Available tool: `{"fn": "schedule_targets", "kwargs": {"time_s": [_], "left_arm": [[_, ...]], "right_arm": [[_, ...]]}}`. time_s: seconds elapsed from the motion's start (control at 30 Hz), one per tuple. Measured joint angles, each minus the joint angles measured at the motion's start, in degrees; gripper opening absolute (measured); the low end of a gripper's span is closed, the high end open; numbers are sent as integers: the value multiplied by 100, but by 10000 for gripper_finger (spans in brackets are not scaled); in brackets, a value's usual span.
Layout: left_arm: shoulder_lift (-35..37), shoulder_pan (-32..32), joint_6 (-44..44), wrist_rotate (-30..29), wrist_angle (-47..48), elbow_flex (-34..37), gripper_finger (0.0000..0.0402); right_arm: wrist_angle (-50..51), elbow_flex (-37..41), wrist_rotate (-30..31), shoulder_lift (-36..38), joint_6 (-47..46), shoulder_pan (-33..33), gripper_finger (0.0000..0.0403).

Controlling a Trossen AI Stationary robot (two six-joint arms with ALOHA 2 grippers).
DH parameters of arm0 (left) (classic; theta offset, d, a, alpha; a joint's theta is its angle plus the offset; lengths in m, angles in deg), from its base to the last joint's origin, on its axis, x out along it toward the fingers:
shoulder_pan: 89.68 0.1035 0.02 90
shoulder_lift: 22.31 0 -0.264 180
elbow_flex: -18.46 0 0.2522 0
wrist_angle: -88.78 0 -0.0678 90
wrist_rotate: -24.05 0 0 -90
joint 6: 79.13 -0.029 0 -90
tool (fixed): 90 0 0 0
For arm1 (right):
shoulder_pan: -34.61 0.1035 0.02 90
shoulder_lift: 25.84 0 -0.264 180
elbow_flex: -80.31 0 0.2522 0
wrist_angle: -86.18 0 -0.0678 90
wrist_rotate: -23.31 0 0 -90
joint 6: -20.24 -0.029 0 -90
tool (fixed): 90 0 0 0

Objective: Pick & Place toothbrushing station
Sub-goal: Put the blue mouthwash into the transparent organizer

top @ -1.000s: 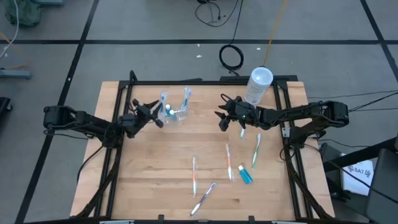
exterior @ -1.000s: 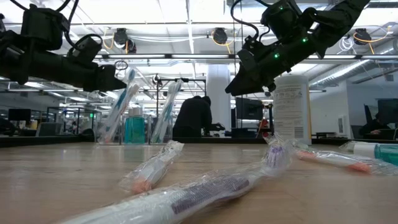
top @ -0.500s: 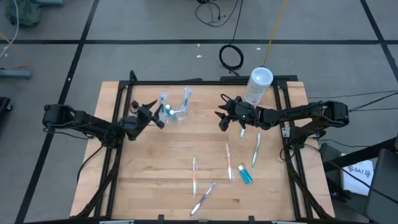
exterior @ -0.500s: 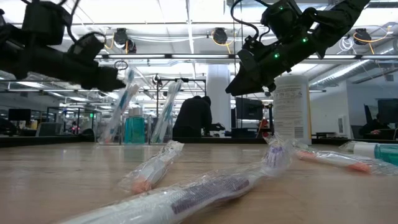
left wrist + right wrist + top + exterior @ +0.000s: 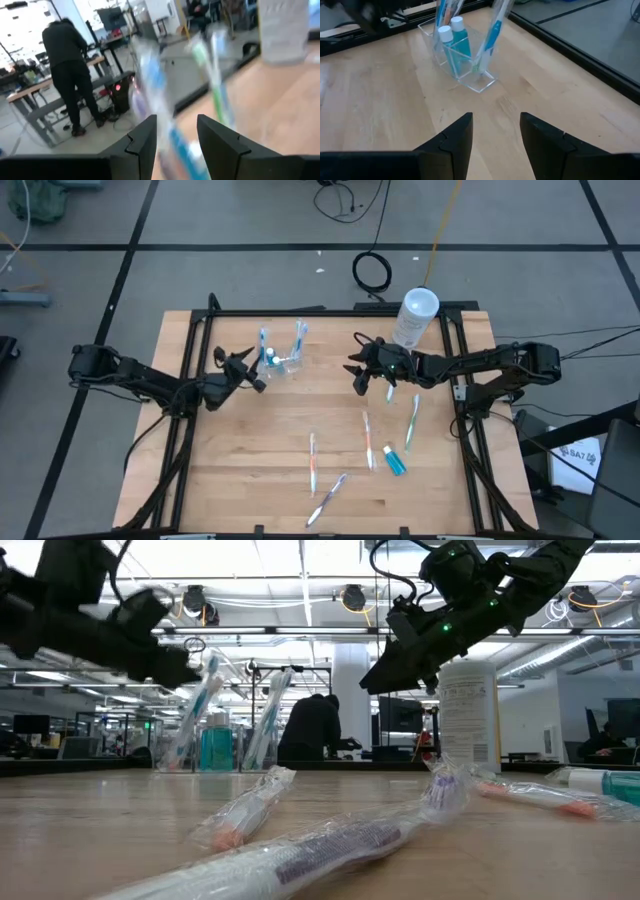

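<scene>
Clear toothbrushing station [image 5: 462, 60] upright in right wrist view, left claw [image 5: 252, 370] open beside it

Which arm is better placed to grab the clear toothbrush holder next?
The left. Its open gripper sits right beside the clear toothbrush holder at the table's far left. The right gripper, also open, hovers farther off, near the white canister.

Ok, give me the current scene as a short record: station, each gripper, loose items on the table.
station: clear toothbrushing station standing at the table's far side, holding toothbrushes and two blue bottles
left gripper: open, beside the station, holding nothing
right gripper: open, raised above the table, empty
loose items: wrapped toothbrushes and a blue tube lying flat
other: white canister at the far right corner
</scene>
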Motion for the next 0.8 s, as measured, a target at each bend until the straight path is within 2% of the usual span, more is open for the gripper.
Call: {"fn": "schedule_targets", "kwargs": {"time_s": [0.13,0.2,0.27,0.4,0.47,0.53,0.63,0.8], "left_arm": [[223,-273,70,29,297,-593,147],[338,-372,338,433,817,-1009,147],[469,-426,740,1374,1847,-1495,147],[506,-431,1773,3753,4037,-2531,147],[352,-457,2023,4458,4522,-2889,147],[200,-517,2099,4715,4615,-3065,147],[60,-624,1851,4765,4481,-3138,147],[-50,-711,1577,4512,4689,-3131,147]], "right_arm": [[1,0,3,2,0,0,155],[1,0,4,2,0,0,155],[0,0,11,2,0,0,155],[1,0,16,2,0,0,155],[1,0,16,2,0,0,155],[4,0,13,2,0,0,155],[162,0,-80,2,2,0,155],[1367,7,-86,115,121,-80,155]]}}
